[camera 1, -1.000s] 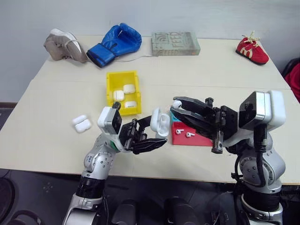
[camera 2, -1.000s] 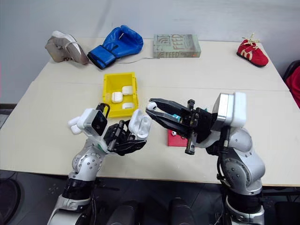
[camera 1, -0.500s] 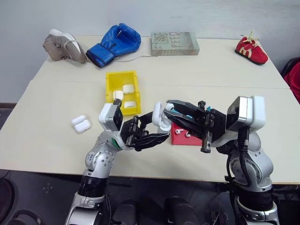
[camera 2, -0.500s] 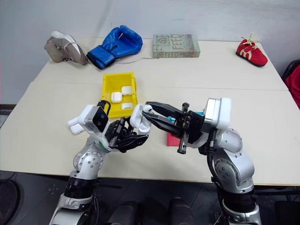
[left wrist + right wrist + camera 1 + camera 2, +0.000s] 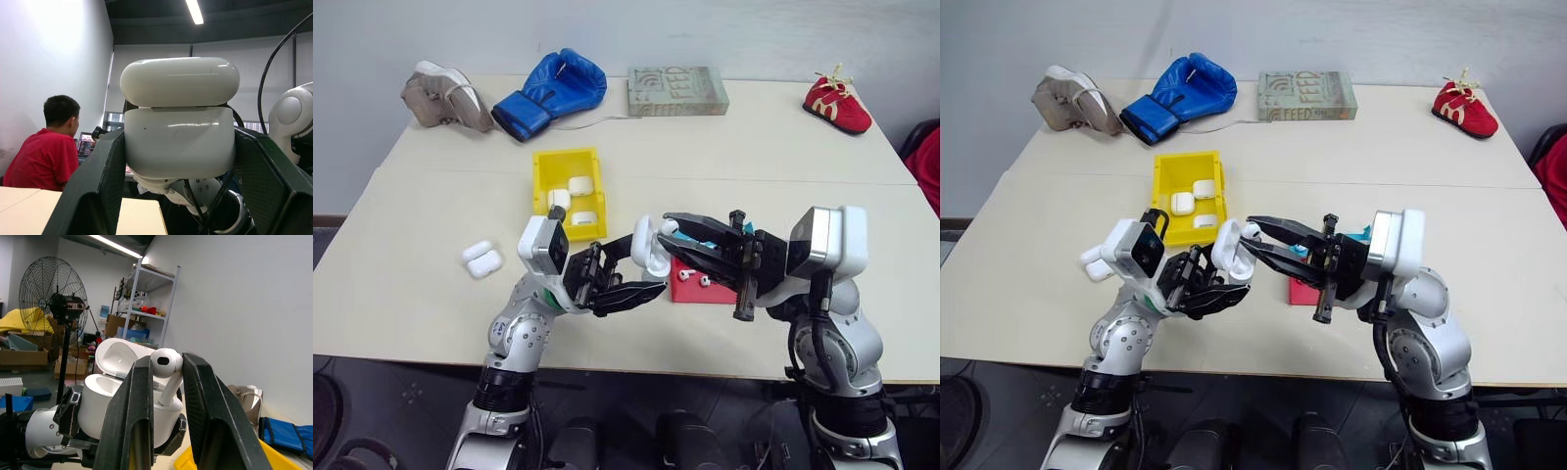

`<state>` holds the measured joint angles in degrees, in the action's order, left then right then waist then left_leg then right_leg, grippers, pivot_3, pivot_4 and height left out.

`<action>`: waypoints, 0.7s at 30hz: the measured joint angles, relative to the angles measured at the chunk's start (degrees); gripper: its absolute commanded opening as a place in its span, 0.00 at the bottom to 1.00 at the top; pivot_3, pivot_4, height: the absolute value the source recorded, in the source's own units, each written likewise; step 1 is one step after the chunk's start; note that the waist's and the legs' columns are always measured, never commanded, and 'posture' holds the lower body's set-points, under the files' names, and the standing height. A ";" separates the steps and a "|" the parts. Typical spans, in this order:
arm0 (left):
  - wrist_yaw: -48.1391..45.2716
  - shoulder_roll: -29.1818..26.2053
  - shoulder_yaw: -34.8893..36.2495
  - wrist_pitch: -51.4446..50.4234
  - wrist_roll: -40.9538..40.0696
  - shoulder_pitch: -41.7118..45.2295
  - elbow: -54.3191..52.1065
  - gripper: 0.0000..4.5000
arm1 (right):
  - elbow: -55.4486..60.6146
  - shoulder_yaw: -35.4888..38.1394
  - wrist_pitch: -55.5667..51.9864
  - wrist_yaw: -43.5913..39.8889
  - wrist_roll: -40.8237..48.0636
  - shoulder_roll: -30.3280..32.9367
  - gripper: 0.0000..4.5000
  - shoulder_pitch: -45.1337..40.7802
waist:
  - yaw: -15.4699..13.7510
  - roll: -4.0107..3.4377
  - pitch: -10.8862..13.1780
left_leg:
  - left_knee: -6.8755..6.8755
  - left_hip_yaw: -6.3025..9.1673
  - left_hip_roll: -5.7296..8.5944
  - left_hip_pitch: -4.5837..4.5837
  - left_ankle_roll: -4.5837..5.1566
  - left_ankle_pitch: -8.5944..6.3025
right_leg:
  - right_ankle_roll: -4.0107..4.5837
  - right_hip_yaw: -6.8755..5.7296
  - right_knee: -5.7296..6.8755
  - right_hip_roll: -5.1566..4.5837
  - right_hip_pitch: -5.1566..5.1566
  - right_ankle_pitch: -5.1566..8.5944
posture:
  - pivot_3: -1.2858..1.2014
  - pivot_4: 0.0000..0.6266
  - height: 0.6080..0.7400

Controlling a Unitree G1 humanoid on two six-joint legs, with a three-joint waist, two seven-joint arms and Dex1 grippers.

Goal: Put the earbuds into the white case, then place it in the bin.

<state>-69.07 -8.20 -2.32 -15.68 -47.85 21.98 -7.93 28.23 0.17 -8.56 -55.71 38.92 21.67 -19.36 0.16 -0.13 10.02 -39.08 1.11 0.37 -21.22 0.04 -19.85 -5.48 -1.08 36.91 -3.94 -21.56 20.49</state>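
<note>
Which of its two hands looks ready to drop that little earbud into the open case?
The right gripper: it pinches an earbud just above the open white case, which the left gripper only holds.

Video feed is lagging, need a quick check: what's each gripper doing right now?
Left gripper: shut on the white case, lid open.
Right gripper: shut on an earbud, its stem at the case's opening.

earbud point(image 5: 165, 363) above open case point(image 5: 124, 401)
</note>
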 measured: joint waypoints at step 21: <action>-3.59 -0.05 0.03 0.47 2.96 -0.04 1.96 0.62 | -1.06 -1.91 2.95 -3.70 -0.55 2.18 0.10 0.63 | -0.02 0.00 0.00 | 0.01 0.00 0.00 0.00 0.00 0.00 | 0.00 0.00 -0.02 0.00 0.01 0.00 | 0.52 0.24 1.00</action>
<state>-72.66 -8.25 -2.29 -15.21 -44.89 21.94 -5.97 27.17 -1.75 -5.60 -59.41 38.37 23.86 -18.73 0.14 -0.13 10.03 -39.07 1.11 0.37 -21.23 0.04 -19.85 -5.48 -1.08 36.89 -3.94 -21.55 20.49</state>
